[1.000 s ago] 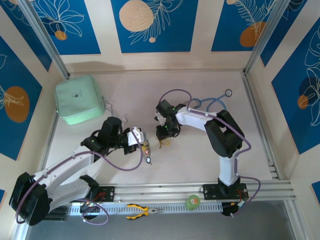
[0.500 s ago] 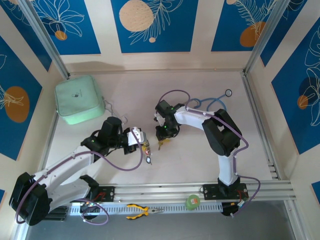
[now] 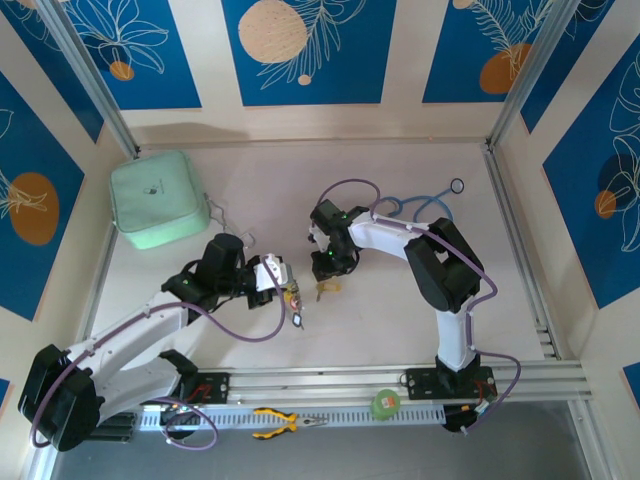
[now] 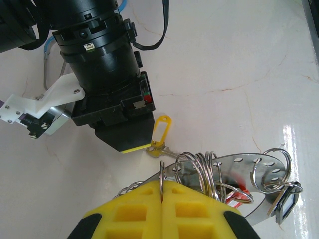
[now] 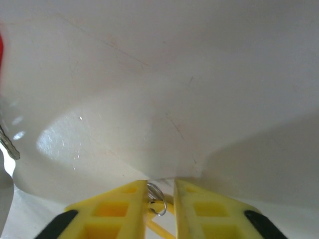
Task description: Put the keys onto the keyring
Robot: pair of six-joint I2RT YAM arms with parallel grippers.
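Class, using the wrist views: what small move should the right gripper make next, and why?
Probably close on the yellow-tagged key: the right gripper straddles its small ring with a gap showing, while the left gripper, shut on the keyring, sits beside it.

keyring (image 4: 209,172) hung from left gripper (image 4: 162,186), mid-table | tagged key (image 4: 160,132) lay just right, beneath right gripper (image 3: 324,270) | case (image 3: 160,198) sat far left | stethoscope (image 3: 425,205) lay at back right
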